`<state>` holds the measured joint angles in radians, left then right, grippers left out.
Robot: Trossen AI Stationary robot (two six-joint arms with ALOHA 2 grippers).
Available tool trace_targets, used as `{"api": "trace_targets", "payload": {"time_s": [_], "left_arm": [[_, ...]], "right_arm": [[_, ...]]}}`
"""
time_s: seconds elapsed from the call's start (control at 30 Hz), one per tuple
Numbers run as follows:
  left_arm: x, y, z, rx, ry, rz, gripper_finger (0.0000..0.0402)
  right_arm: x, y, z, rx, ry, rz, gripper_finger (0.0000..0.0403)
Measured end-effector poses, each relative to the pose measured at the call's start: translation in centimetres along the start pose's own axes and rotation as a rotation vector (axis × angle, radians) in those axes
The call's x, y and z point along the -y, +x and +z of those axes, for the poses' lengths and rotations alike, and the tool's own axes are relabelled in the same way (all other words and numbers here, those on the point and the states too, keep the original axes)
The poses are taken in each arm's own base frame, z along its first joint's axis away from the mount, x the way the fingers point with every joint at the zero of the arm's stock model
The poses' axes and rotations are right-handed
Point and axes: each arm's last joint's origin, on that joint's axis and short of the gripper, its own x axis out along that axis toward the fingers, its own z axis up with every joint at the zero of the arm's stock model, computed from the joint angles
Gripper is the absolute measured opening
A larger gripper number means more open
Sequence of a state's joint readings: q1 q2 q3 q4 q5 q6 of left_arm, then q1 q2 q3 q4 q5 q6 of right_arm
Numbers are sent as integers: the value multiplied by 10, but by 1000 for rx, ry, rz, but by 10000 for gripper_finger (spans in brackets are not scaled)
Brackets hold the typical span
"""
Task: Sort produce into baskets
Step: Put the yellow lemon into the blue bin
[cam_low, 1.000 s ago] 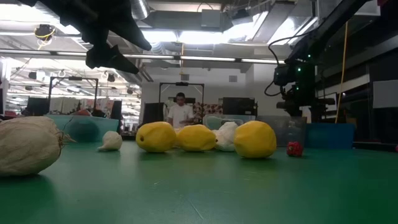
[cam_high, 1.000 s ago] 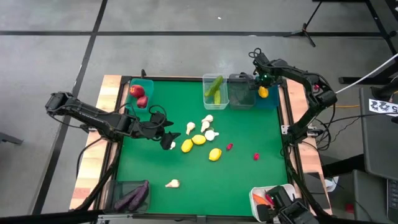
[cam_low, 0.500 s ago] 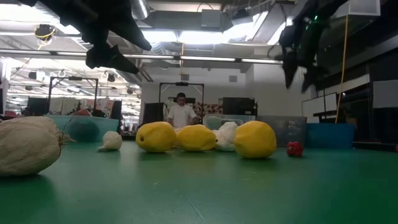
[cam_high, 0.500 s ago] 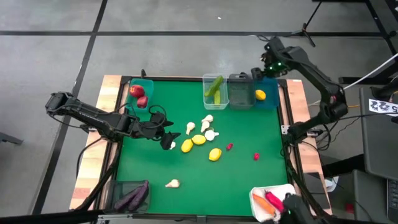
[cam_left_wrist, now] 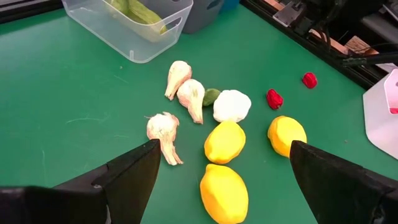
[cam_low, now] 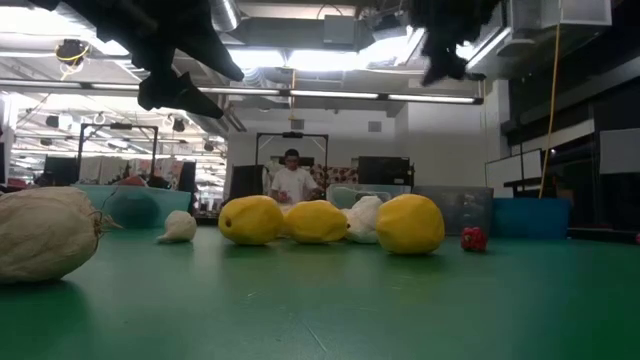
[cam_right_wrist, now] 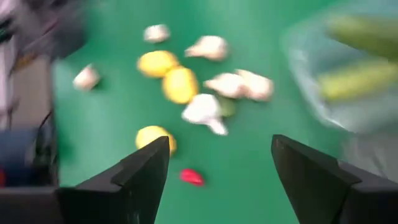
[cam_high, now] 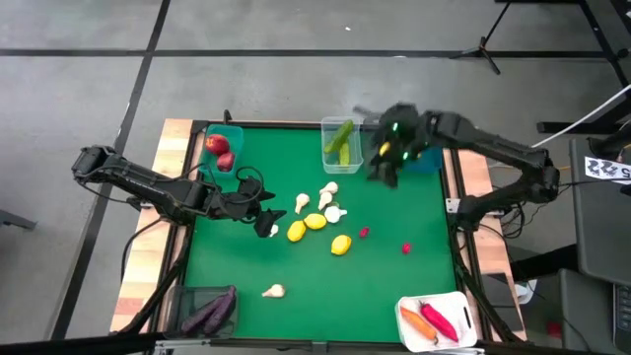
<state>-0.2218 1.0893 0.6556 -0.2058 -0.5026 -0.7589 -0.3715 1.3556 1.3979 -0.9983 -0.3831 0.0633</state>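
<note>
Both arms matte black w/ chunky jointed links. Left gripper (cam_high: 264, 212) has black cable loops near the wrist, wide flat dark fingers (cam_left_wrist: 127, 180). Right gripper (cam_high: 386, 163) shows green LEDs, blurry tho.

R arm (cam_high: 386, 166) swung from back-right teal bin toward table centre, lemon left behind, fingers empty.

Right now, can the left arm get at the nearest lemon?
Probably yes. The left gripper hovers open just beside the lemon, with several garlic bulbs close by and nothing lying across the way.
</note>
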Motion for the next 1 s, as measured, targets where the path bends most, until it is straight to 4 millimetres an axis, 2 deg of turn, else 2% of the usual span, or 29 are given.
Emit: {"api": "trace_targets", "payload": {"time_s": [0.23,0.4,0.5,0.6,0.77,1.0], "left_arm": [[0,0,0,0,-10,0,349],[0,0,0,0,-19,-1,349],[0,0,0,0,-19,-1,349],[0,0,0,0,-13,-1,349],[0,0,0,0,-8,-1,349],[0,0,0,-2,-8,1,349]], "right_arm": [[-90,41,-8,-3,-381,74,282],[-136,75,-25,-39,-526,11,282],[-155,99,-38,-83,-593,-53,282],[-165,123,-49,-123,-643,-151,282],[-165,165,-56,-175,-677,-214,282],[-148,208,-57,-268,-643,-192,282]]}}
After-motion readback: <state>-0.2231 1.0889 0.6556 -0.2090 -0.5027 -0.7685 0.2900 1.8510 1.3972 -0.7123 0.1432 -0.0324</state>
